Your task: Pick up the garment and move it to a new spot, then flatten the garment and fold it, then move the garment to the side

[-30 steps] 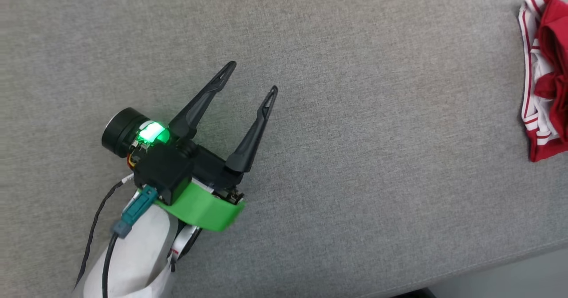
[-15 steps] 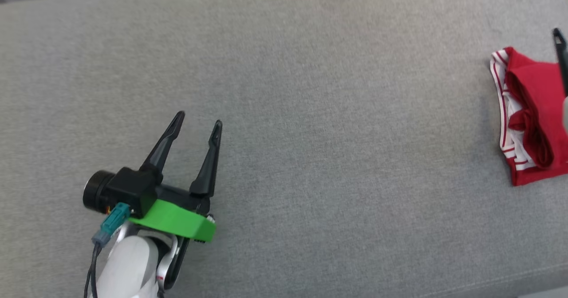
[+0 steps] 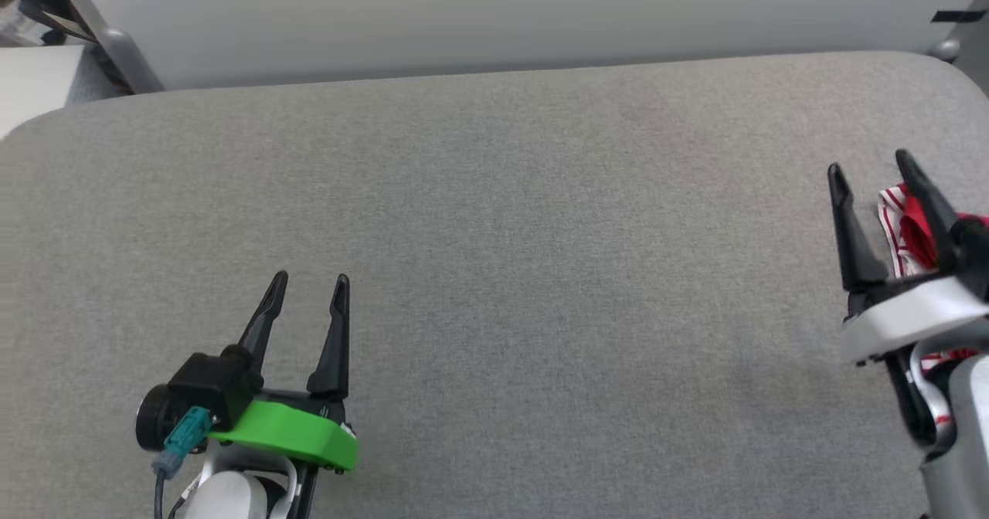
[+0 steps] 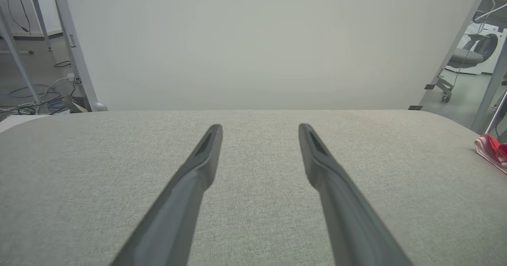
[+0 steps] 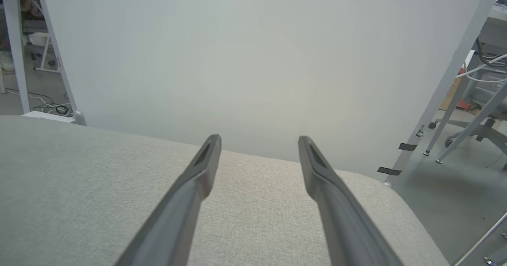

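in the head view the left gripper (image 3: 310,279) sits at the lower left over the grey fabric surface (image 3: 541,233), its two dark fingers spread apart with nothing between them and pointing toward the white backdrop panel (image 3: 502,17) at the far edge. a green collar wraps its wrist, with a teal plug beside it. the left wrist view shows the same gripper (image 4: 259,127) with the gap between its fingers bare above the cloth.

the middle of the surface is plain grey fabric.

at the right edge of the head view the right gripper (image 3: 868,162) has its fingers parted as well and grips nothing. the garment (image 3: 902,233) lies bunched on the surface just behind and under that gripper, red with white striped trim, partly hidden by the fingers and the pale wrist. the left wrist view catches a corner of the garment (image 4: 491,150) at its far right edge, well apart from the left gripper. in the right wrist view the right gripper (image 5: 259,138) points past the surface's far edge.
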Controlling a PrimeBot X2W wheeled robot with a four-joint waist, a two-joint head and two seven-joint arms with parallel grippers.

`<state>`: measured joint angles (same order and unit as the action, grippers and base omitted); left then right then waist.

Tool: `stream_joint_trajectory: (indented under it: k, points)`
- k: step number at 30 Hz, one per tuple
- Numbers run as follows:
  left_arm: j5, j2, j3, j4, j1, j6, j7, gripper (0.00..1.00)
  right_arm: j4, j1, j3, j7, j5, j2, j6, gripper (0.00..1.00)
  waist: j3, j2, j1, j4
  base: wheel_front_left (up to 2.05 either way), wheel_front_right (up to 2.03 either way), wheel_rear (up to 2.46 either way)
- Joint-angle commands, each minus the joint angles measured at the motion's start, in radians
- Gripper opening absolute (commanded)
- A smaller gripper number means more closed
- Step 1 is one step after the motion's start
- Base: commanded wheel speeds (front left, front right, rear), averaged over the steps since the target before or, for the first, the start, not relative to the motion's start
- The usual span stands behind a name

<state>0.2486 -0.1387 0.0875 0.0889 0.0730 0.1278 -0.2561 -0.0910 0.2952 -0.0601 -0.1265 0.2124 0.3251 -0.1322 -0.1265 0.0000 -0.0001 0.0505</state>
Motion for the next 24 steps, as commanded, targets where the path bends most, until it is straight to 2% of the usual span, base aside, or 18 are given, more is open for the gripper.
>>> stream_joint_trajectory:
  k: [1,5,13,24]
  points:
    - [-0.011,0.011,-0.012,0.002,-0.023,0.002,-0.006,1.00,0.007,-0.038,0.008,-0.026,0.004,-0.030,0.002,1.00,0.054,0.0000,0.0001,-0.053,0.00,0.00,0.00]
    - [-0.014,0.023,-0.021,-0.004,-0.050,0.003,-0.006,1.00,0.027,-0.122,0.035,-0.080,0.004,-0.109,0.002,1.00,0.070,0.0000,0.0001,-0.066,0.00,0.00,0.00]
    - [0.007,0.024,-0.001,-0.016,-0.102,0.003,-0.006,1.00,0.035,-0.262,0.039,-0.134,-0.023,-0.212,0.002,1.00,0.084,0.0000,0.0001,-0.067,0.00,0.00,0.00]
    - [-0.005,0.011,0.014,-0.008,-0.108,0.003,-0.006,1.00,0.050,-0.294,0.049,-0.135,-0.030,-0.240,0.002,1.00,0.092,0.0000,0.0001,-0.065,0.00,0.00,0.00]
